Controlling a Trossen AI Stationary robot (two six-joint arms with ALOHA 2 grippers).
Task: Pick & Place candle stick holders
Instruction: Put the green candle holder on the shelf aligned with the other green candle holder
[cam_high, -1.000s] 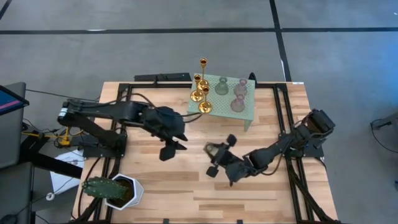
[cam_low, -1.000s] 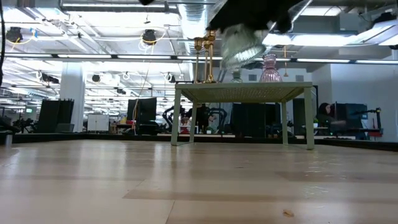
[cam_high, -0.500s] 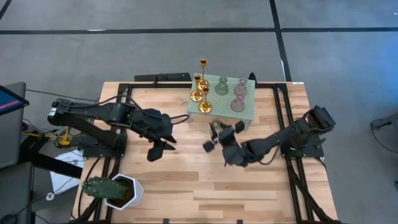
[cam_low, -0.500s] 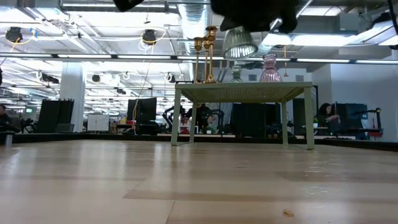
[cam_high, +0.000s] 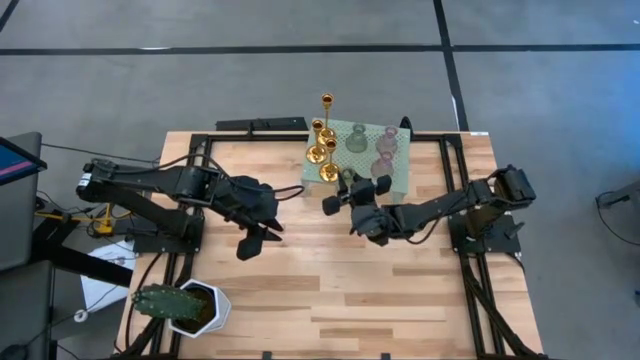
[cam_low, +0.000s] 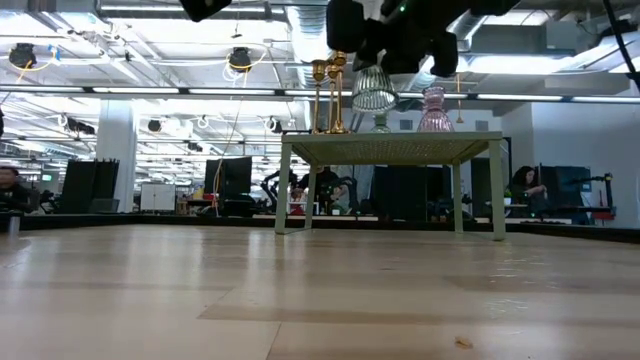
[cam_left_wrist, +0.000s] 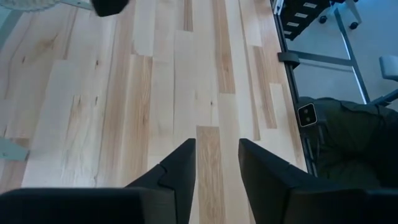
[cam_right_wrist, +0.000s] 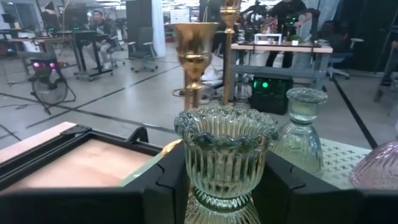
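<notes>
Seven candle stick holders are in play, and six already crowd one small platform, which is where the trouble lies. The wooden surface (cam_high: 400, 290) has bare room, but the mint-green perforated stand (cam_high: 362, 158) at its far edge does not. The stand rests on thin legs, so a nudge from the right arm could shake it and whatever is on top.

The right hand (cam_high: 348, 190) hangs at the stand's near edge, above the level of its top, clamped on a pale green glass holder (cam_right_wrist: 227, 155) gripped by the neck below its scalloped cup. Glass is slick, so a loose pinch could let it slip or tilt, and a drop here would hit the stand's rim or the surface.

The left hand (cam_left_wrist: 216, 163) waits well apart over bare wood, its fingers moderately spread with nothing between them, and poses little risk where it is.

Directly ahead of the carried piece stand the gold holders (cam_right_wrist: 194, 56). The thin-stemmed tall one (cam_high: 325, 100) looks the easiest to topple if the hand swings wide. The second pale green holder (cam_right_wrist: 305, 130) and the two pinkish ones (cam_high: 384, 153) fill the stand's other side, so the free gap is tight. Setting down off-centre could knock glass against glass or leave the base hanging over the edge.
</notes>
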